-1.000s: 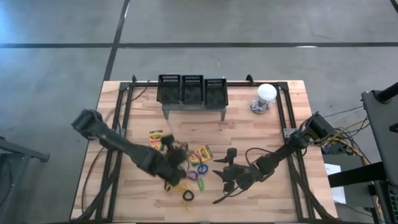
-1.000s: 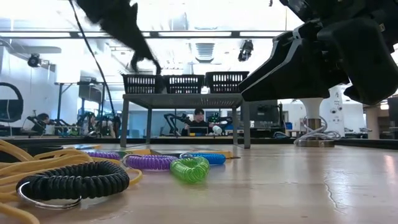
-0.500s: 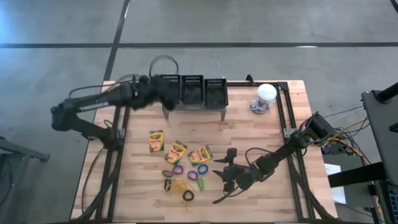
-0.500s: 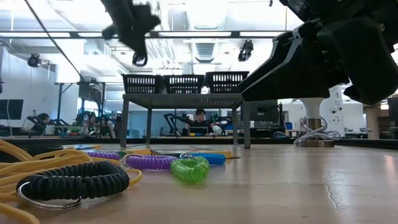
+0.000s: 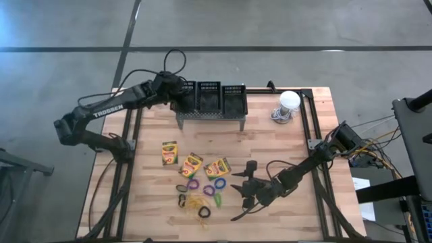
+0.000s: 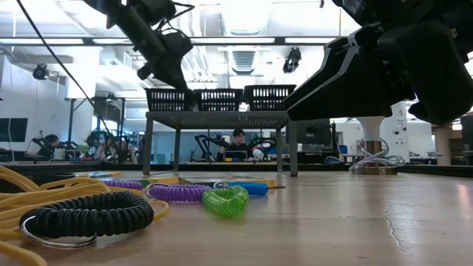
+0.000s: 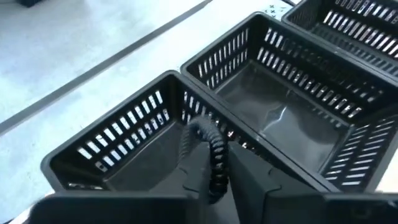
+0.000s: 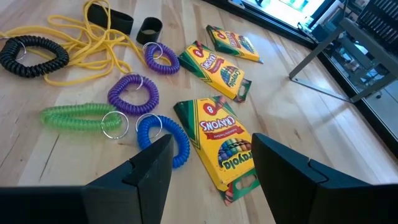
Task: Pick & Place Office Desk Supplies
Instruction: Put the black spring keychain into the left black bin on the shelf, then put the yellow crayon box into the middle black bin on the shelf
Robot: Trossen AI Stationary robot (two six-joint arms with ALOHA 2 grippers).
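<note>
A black coiled loop (image 7: 213, 155) — springy, ringed like a phone cord — is pinched in the left end effector (image 7: 214, 177), hanging over the leftmost basket (image 7: 127, 134). The right end effector (image 8: 208, 168) rests spread above the tabletop, to the right of the crayon boxes (image 8: 224, 134).

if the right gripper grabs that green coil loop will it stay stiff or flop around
Probably floppy: the green coil loop lies squashed into a long oval, unlike the rounder purple loop. Its metal ring would likely dangle. It looks light, so a push would probably just slide it.
</note>
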